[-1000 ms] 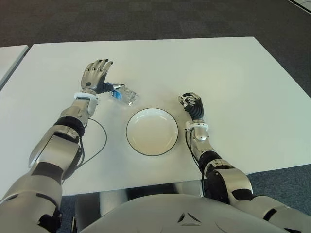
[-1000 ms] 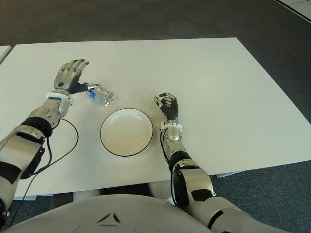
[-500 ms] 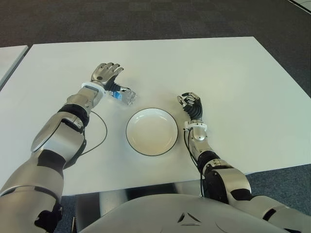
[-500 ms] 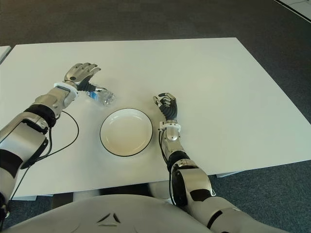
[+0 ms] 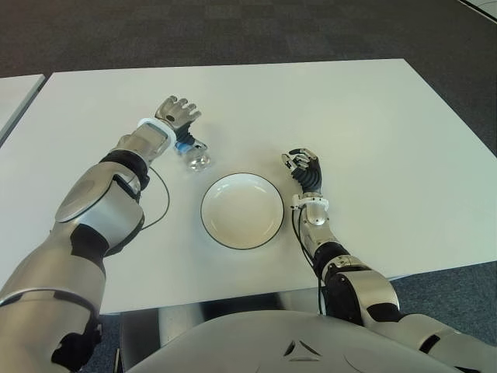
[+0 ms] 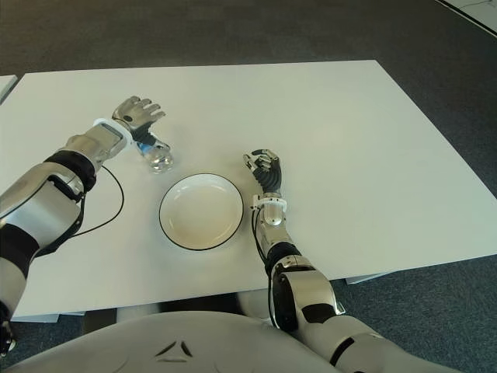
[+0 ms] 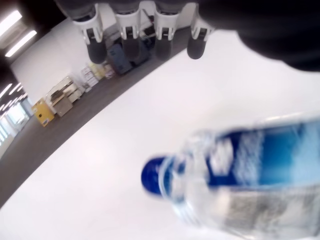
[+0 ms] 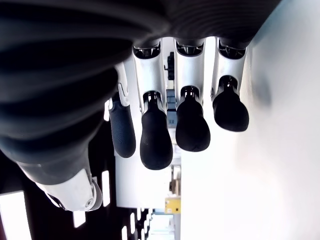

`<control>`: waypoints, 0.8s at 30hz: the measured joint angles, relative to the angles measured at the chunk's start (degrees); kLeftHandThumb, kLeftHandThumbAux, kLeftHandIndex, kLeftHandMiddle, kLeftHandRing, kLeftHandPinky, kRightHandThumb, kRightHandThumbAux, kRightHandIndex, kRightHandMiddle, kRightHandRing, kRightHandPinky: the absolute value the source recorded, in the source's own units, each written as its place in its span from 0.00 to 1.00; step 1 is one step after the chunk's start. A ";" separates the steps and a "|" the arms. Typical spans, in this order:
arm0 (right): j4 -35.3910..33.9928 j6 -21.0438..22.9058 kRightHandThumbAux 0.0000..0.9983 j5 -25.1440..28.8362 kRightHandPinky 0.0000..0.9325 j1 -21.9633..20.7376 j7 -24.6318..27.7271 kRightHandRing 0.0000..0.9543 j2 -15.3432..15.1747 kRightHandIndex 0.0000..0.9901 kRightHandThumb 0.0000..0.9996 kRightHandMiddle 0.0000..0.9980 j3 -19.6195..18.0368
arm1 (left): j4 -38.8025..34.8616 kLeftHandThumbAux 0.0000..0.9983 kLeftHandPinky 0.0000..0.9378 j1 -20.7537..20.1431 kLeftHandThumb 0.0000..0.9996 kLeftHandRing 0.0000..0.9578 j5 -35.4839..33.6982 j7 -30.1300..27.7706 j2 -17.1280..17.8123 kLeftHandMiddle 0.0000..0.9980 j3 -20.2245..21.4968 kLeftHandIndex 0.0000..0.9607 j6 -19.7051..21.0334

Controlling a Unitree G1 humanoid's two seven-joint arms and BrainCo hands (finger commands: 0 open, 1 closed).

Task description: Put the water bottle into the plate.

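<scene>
A: What is changing at the left hand point(image 5: 177, 115)?
B: It is lowering over the water bottle point(image 5: 192, 154); its 4 fingers are spread above the bottle, gripping nothing; the bottle is lying on the table, turned since 1 second ago, just beyond the plate point(image 5: 242, 210).
A: So the grasp is pending?
B: I judge so; the right hand point(image 5: 306, 172), loosely curled and empty, is showing just right of the plate.

Before me stands a white table point(image 5: 373, 124) on dark grey carpet point(image 5: 233, 31). A second white table's corner point(image 5: 15, 89) shows at my left.
</scene>
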 measured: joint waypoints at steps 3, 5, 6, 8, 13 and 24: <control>-0.16 -0.31 0.73 0.00 0.83 0.06 0.01 0.80 -0.02 0.44 0.70 0.76 -0.05 | 0.82 0.20 0.00 1.46 0.62 0.00 1.95 0.00 -0.13 0.00 -2.64 0.00 -0.21; -0.21 -0.43 0.73 -0.02 0.83 0.15 -0.10 0.80 -0.09 0.44 0.70 0.76 -0.06 | 1.25 0.20 0.00 2.26 0.61 0.00 2.93 0.18 -0.12 0.00 -4.52 0.00 0.00; -0.22 -0.48 0.73 -0.02 0.83 0.16 -0.18 0.81 -0.12 0.44 0.70 0.76 -0.06 | 1.33 0.20 0.00 2.16 0.61 0.00 3.11 0.18 -0.02 0.00 -4.87 0.00 0.10; -0.21 -0.48 0.73 -0.02 0.83 0.16 -0.36 0.81 -0.21 0.44 0.70 0.76 -0.09 | 1.35 0.21 0.00 1.95 0.61 0.00 3.32 0.32 0.08 0.00 -6.00 0.00 0.15; -0.13 -0.50 0.73 -0.02 0.83 0.42 -0.48 0.81 -0.14 0.44 0.70 0.76 -0.09 | 1.35 0.22 0.00 1.87 0.61 0.00 4.52 1.52 0.02 0.00 -8.87 0.00 1.42; -0.30 -2.36 0.73 0.30 0.86 0.98 -0.23 0.82 0.03 0.44 0.70 0.78 -0.54 | 1.38 0.29 0.00 2.09 0.62 0.00 6.69 2.99 -0.16 0.00 -14.51 0.00 3.82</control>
